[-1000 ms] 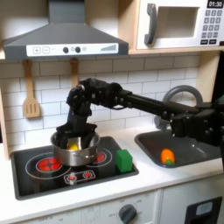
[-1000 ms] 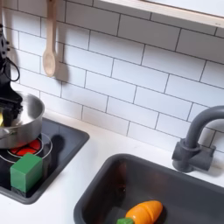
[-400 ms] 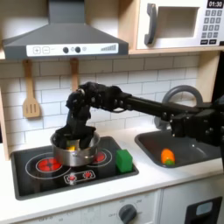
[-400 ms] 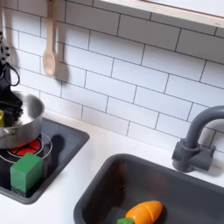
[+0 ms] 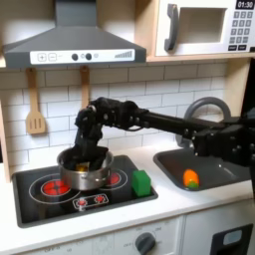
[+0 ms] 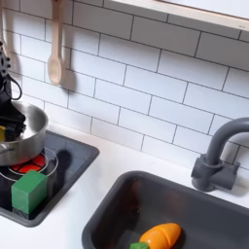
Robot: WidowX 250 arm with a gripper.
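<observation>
Pincer [image 5: 84, 156] reaches down inside the steel pot [image 5: 70, 175] on the stove [image 5: 40, 189]; whether it grips anything I cannot tell. Just right of the pot in the first exterior view stands a green block [image 5: 141, 182]; farther right, a carrot [image 5: 190, 178] lies in the sink [image 5: 214, 171].

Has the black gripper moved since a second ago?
Yes: the black gripper has sunk lower into the silver metal pot, judged against the pot's rim.

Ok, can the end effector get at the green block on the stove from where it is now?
Probably yes. The end effector sits low inside the silver pot, so it must lift over the rim first. The green block stands on the stovetop beside the pot, with nothing on top of it or between them.
</observation>
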